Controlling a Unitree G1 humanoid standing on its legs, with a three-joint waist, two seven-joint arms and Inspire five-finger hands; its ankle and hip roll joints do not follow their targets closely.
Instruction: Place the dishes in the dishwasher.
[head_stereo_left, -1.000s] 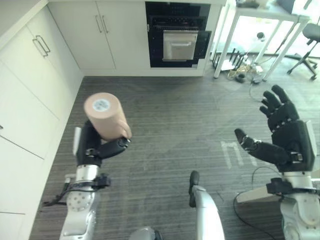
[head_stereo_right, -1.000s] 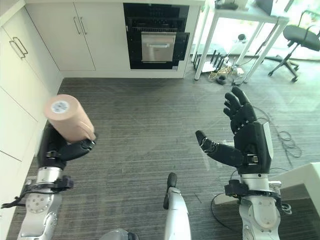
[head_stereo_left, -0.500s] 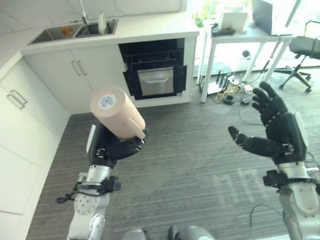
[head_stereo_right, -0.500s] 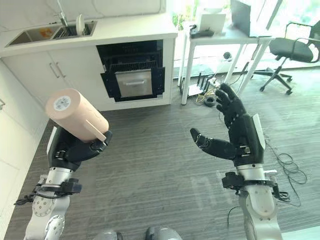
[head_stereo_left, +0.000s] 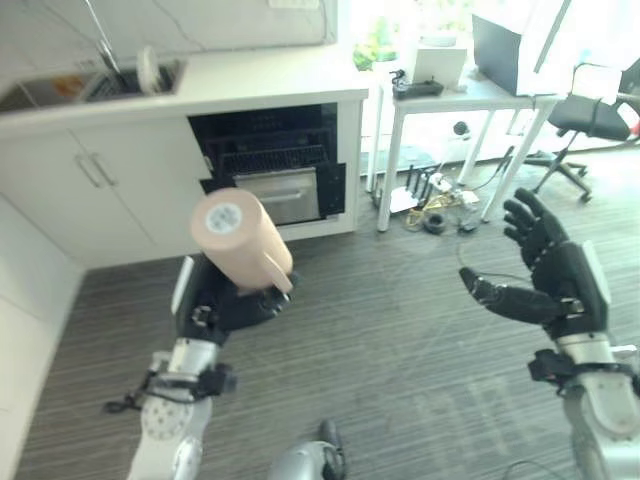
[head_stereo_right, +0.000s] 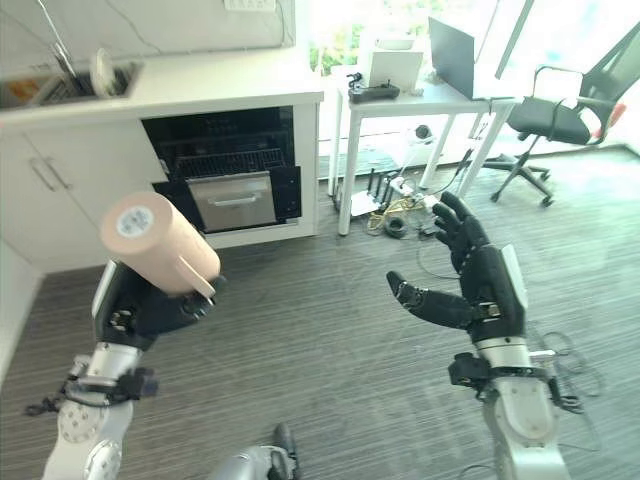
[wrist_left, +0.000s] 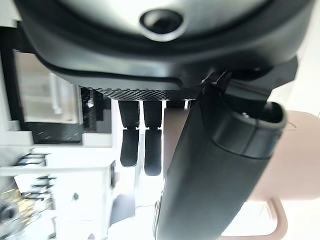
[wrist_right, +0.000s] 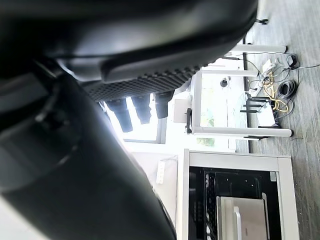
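Left eye view: the left hand (head_stereo_left: 222, 305) is curled round a pink mug (head_stereo_left: 240, 239), base tipped toward the camera, long axis slanting up and away. The open dishwasher (head_stereo_left: 275, 170) lies ahead beneath the tabletop (head_stereo_left: 260, 88), nearer this arm. The right hand (head_stereo_left: 545, 285) hangs spread, empty.

Left wrist view: the thumb (wrist_left: 215, 175) presses the mug's side.

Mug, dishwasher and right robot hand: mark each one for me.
mug (head_stereo_left: 240, 235), left eye view, on its side wall.
dishwasher (head_stereo_left: 275, 160), left eye view, on its open dark cavity.
right robot hand (head_stereo_right: 487, 290), right eye view, on its palm.
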